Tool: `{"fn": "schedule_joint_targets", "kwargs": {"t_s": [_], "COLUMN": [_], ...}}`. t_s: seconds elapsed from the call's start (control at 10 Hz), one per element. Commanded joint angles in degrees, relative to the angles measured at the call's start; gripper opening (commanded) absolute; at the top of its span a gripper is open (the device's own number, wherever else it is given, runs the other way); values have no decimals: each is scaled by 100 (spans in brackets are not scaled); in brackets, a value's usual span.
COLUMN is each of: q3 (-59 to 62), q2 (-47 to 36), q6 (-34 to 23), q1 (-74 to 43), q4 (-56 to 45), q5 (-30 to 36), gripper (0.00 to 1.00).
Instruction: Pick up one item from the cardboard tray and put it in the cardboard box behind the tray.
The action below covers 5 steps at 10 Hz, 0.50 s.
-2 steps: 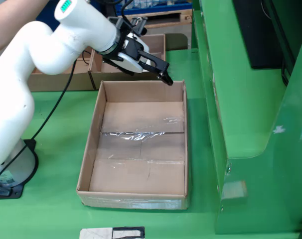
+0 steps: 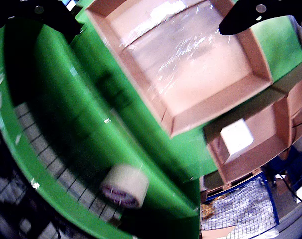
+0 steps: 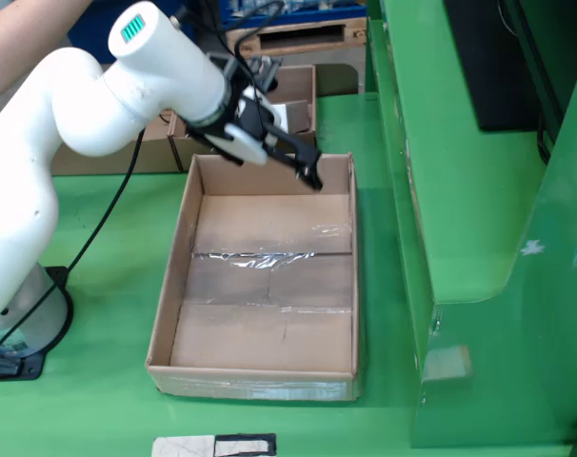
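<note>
I see a white boxed item (image 2: 236, 137) lying inside the cardboard box (image 2: 263, 144), in the wrist view at the lower right; the box touches the far wall of the cardboard tray (image 2: 141, 82). In the fixed view I can make out the same white item (image 3: 281, 116) only partly, behind the gripper, in the box (image 3: 303, 86) that stands just beyond the tray's far edge.

The tray (image 3: 174, 286) sits in the middle of the green bench (image 3: 89, 409). Its floor shows nothing but strips of clear tape across the cardboard.

The gripper (image 3: 308, 167) hangs over the tray's far edge, near the far right corner. In the wrist view I see its two dark fingers (image 2: 250, 15) at the upper left and upper right corners, well apart, with nothing between them.

The white arm (image 3: 79, 105) reaches in from the left in the fixed view, with its base at the left edge of the bench.

In the wrist view a roll of pale tape (image 2: 125, 186) lies on a grid-patterned surface below the green frame, blurred.
</note>
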<state>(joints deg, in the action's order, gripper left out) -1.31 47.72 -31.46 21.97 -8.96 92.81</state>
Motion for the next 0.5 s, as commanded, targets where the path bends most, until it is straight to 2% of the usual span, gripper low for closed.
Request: {"fn": "schedule_joint_targets", "kwargs": {"t_s": [0.0,0.1,0.2,0.3,0.4], "q3": [-2790,-3611,-3611,-5112,-5112], "q2": [-1684,-2091,-2091,-2787,-2787], "q6": [-177,-246,-246,-465,-465], "q1": [-3850,-3986,-3986,-4239,-4239], "q4": [-5174,-4771,-4771,-4087,-4087], "q5": [834,836,836,817,817], "gripper": [100,100,100,100,100]}}
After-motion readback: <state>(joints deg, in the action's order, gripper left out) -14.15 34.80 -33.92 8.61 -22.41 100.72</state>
